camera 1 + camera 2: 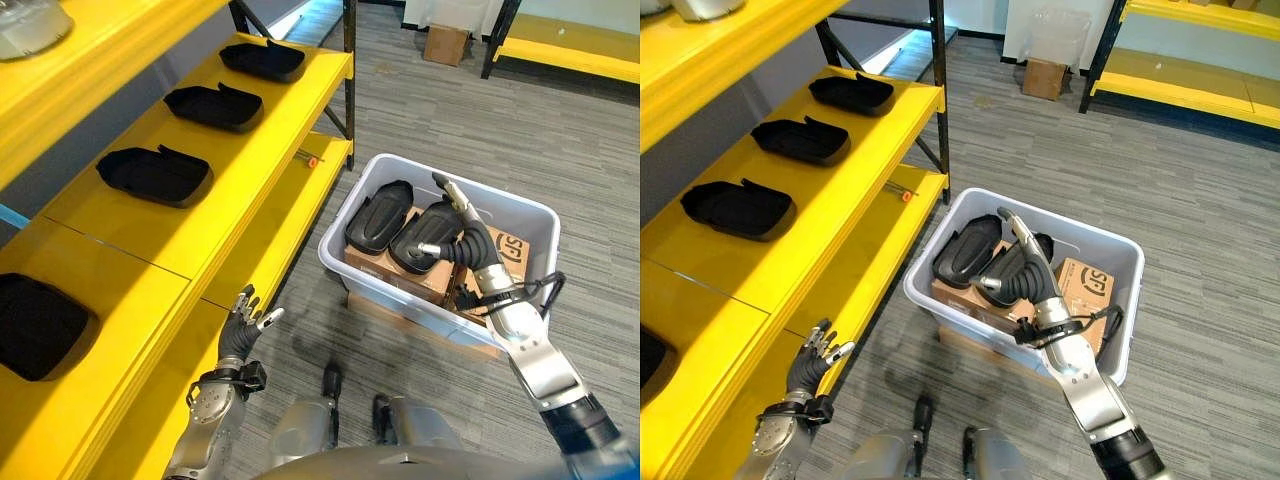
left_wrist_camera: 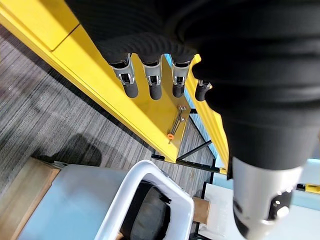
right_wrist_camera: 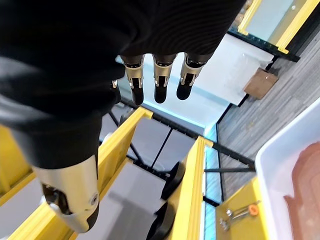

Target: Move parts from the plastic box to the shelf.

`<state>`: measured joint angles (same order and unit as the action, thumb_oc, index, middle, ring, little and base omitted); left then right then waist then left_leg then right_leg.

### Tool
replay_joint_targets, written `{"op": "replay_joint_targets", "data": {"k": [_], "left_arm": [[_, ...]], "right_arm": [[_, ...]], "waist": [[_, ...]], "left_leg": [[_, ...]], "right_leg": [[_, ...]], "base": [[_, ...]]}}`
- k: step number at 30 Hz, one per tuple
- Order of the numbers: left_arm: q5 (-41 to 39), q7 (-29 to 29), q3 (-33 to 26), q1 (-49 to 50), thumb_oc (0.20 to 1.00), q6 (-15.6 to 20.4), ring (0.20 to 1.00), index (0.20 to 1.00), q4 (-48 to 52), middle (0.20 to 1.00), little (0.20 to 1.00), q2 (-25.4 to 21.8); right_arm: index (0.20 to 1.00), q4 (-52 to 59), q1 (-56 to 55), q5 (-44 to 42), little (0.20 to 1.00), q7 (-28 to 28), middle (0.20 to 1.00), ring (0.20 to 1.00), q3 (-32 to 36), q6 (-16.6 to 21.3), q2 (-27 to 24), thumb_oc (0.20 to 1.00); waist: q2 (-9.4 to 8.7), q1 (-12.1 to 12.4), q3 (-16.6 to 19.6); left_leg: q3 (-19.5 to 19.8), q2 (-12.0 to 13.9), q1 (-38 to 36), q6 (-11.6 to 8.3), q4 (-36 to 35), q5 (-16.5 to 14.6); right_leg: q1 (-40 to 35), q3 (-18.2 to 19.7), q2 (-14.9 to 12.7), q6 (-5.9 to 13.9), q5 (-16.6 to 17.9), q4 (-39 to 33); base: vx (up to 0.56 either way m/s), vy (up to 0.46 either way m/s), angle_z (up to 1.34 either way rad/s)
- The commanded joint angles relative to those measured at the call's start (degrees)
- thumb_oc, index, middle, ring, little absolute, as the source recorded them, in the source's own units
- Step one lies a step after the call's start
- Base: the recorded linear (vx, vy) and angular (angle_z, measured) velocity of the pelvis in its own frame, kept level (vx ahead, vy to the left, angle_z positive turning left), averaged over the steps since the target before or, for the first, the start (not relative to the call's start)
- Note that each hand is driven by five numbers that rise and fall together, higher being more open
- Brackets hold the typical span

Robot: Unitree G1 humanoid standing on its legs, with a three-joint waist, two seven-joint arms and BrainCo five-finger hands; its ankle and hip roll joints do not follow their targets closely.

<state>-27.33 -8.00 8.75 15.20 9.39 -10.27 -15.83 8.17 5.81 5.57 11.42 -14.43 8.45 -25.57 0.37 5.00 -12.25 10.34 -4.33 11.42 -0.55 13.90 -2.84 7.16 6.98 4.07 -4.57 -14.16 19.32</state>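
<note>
A white plastic box (image 1: 392, 287) stands on the floor to the right of the yellow shelf (image 1: 200, 230). Two black parts lie in it on cardboard: one at the left (image 1: 380, 215) and one beside it (image 1: 420, 238). My right hand (image 1: 456, 238) hovers over the second part with straight fingers (image 3: 160, 80) and holds nothing. My left hand (image 1: 240, 328) is open, low by the shelf's front edge, its fingers (image 2: 150, 82) relaxed. Several black parts rest in a row on the shelf, among them one (image 1: 155, 175), another (image 1: 213, 105) and a far one (image 1: 262, 60).
A brown carton (image 1: 507, 252) sits inside the box under the parts. A small orange-tipped tool (image 1: 310, 158) lies on the lower shelf board. A cardboard box (image 1: 445, 42) and a second yellow rack (image 1: 570, 42) stand across the grey floor.
</note>
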Motion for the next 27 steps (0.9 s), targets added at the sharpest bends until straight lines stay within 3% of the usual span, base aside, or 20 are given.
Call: {"op": "replay_joint_targets", "data": {"k": [1, 6, 11, 15, 17, 18, 19, 20, 21, 23, 24, 26, 27], "left_arm": [[2.0, -0.1, -0.3, -2.8, 1.000, 3.2, 1.000, 1.000, 2.5, 1.000, 1.000, -0.1], [1.9, 0.2, 0.5, -2.6, 1.000, 3.2, 1.000, 1.000, 3.0, 1.000, 1.000, -1.1], [1.7, 0.1, 0.6, -2.2, 1.000, 3.1, 1.000, 1.000, 3.4, 1.000, 1.000, -2.0], [1.8, -0.3, 0.3, -2.2, 1.000, 2.5, 1.000, 1.000, 3.5, 1.000, 1.000, -3.0], [2.2, -0.5, -0.1, -2.9, 1.000, 2.2, 1.000, 1.000, 3.5, 1.000, 1.000, -4.0], [2.2, -0.6, -0.2, -3.2, 1.000, 2.2, 1.000, 1.000, 3.5, 1.000, 1.000, -4.4], [2.3, -1.0, -0.5, -3.6, 1.000, 2.2, 1.000, 1.000, 3.6, 1.000, 1.000, -5.0], [1.9, -1.1, -1.3, -3.6, 1.000, 2.2, 1.000, 1.000, 4.0, 1.000, 1.000, -5.4], [1.8, -1.1, -1.3, -3.6, 1.000, 2.2, 1.000, 1.000, 4.0, 1.000, 1.000, -5.4], [1.6, -1.3, -1.5, -4.0, 1.000, 2.3, 1.000, 1.000, 3.7, 1.000, 1.000, -5.5], [1.6, -1.3, -1.5, -4.0, 1.000, 2.3, 1.000, 1.000, 3.7, 1.000, 1.000, -5.5], [1.4, -2.1, -1.8, -5.0, 1.000, 2.6, 1.000, 1.000, 3.6, 1.000, 1.000, -5.6], [1.4, -2.1, -1.8, -5.0, 1.000, 2.6, 1.000, 1.000, 3.6, 1.000, 1.000, -5.6]], "right_arm": [[1.000, 5.2, -0.5, -1.1, 1.000, 0.1, 1.000, 1.000, 1.8, 3.1, -0.7, 1.000], [1.000, 6.3, -2.2, -1.0, 1.000, -0.6, 1.000, 1.000, 2.8, 2.9, -0.8, 1.000], [1.000, 6.1, -2.0, -1.3, 1.000, -1.2, 1.000, 1.000, 2.1, 2.6, -0.4, 1.000], [1.000, 6.3, -1.6, -1.1, 1.000, -1.9, 1.000, 1.000, 1.5, 2.3, 0.0, 1.000], [1.000, 6.3, -0.7, -0.8, 1.000, -2.2, 1.000, 1.000, 1.0, 2.2, 0.4, 1.000], [1.000, 6.1, 0.0, -0.8, 1.000, -2.4, 1.000, 1.000, 0.5, 2.2, 0.6, 1.000], [1.000, 5.9, 1.3, -0.9, 1.000, -2.5, 1.000, 1.000, -0.4, 2.0, 1.2, 1.000], [1.000, 5.0, 2.5, -0.8, 1.000, -2.4, 1.000, 1.000, -1.3, 1.7, 2.1, 1.000], [1.000, 4.9, 2.6, -0.8, 1.000, -2.4, 1.000, 1.000, -1.3, 1.7, 2.1, 1.000], [1.000, 4.6, 3.8, -1.0, 1.000, -2.3, 1.000, 1.000, -1.6, 1.7, 2.5, 1.000], [1.000, 4.5, 3.9, -1.0, 1.000, -2.3, 1.000, 1.000, -1.6, 1.7, 2.5, 1.000], [1.000, 3.8, 5.6, -0.7, 1.000, -1.5, 1.000, 1.000, -1.7, 1.5, 2.5, 1.000], [1.000, 3.8, 5.6, -0.7, 1.000, -1.5, 1.000, 1.000, -1.7, 1.5, 2.5, 1.000]], "waist": [[-0.38, -2.0, 1.6], [-1.48, -3.5, 3.6], [-2.35, -3.6, 4.6], [-3.15, -4.2, 5.5], [-3.74, -4.5, 4.7], [-3.81, -4.5, 4.2], [-3.90, -4.1, 3.4], [-3.14, -3.5, 2.5], [-3.07, -3.5, 2.5], [-2.17, -3.1, 1.8], [-2.11, -3.1, 1.7], [-2.13, -3.4, -0.1], [-2.12, -3.4, -0.1]], "left_leg": [[-0.5, -1.5, 3.4, 0.29, -13.0, 12.0], [-3.7, -1.2, 1.7, 1.79, -12.9, 9.5], [-6.5, -1.3, 0.6, 3.11, -13.1, 7.7], [-7.7, -1.4, -1.1, 4.33, -13.7, 5.6], [-8.5, -0.8, -2.1, 4.66, -13.9, 4.5], [-9.0, -0.2, -2.3, 4.58, -13.8, 4.4], [-10.3, 0.6, -2.8, 4.47, -13.7, 3.8], [-12.2, 2.3, -4.9, 4.04, -14.6, 2.7], [-12.2, 2.4, -4.8, 4.01, -14.6, 2.9], [-13.5, 4.4, -5.6, 3.28, -15.2, 2.5], [-13.4, 4.4, -5.8, 3.26, -15.2, 2.4], [-14.2, 5.7, -6.4, 2.40, -14.7, 1.3], [-14.2, 5.7, -6.5, 2.40, -14.7, 1.3]], "right_leg": [[-12.2, 1.8, 2.1, 6.11, 7.9, -20.1], [-12.7, 3.4, 0.3, 7.10, 7.0, -20.4], [-12.1, 5.3, -0.8, 8.12, 7.1, -19.4], [-10.4, 6.1, -1.2, 9.59, 6.2, -14.9], [-7.4, 5.5, -0.6, 11.22, 6.1, -8.5], [-5.5, 4.4, -0.4, 12.19, 6.8, -6.2], [-3.2, 0.6, -1.7, 13.00, 7.9, -4.0], [-1.7, -6.9, -7.2, 13.50, 9.9, -5.0], [-1.7, -7.0, -7.1, 13.47, 10.2, -5.2], [-0.2, -11.3, -11.1, 12.90, 11.9, -8.5], [-0.4, -11.4, -11.1, 12.90, 12.0, -8.8], [2.5, -13.4, -16.1, 14.05, 19.0, -14.5], [2.5, -13.4, -16.1, 14.05, 19.0, -14.6]], "base": [[0.16, 0.181, -0.35], [0.17, 0.159, -0.32], [0.13, 0.146, -0.38], [0.12, 0.115, -0.25], [0.04, 0.038, -0.22], [-0.03, 0.009, -0.28], [0.01, -0.009, -0.52], [0.02, -0.008, -0.89], [0.06, -0.028, -1.02], [0.03, -0.032, -0.76], [0.04, -0.060, -0.66], [0.05, -0.082, -0.64], [0.02, -0.041, -0.36]]}}
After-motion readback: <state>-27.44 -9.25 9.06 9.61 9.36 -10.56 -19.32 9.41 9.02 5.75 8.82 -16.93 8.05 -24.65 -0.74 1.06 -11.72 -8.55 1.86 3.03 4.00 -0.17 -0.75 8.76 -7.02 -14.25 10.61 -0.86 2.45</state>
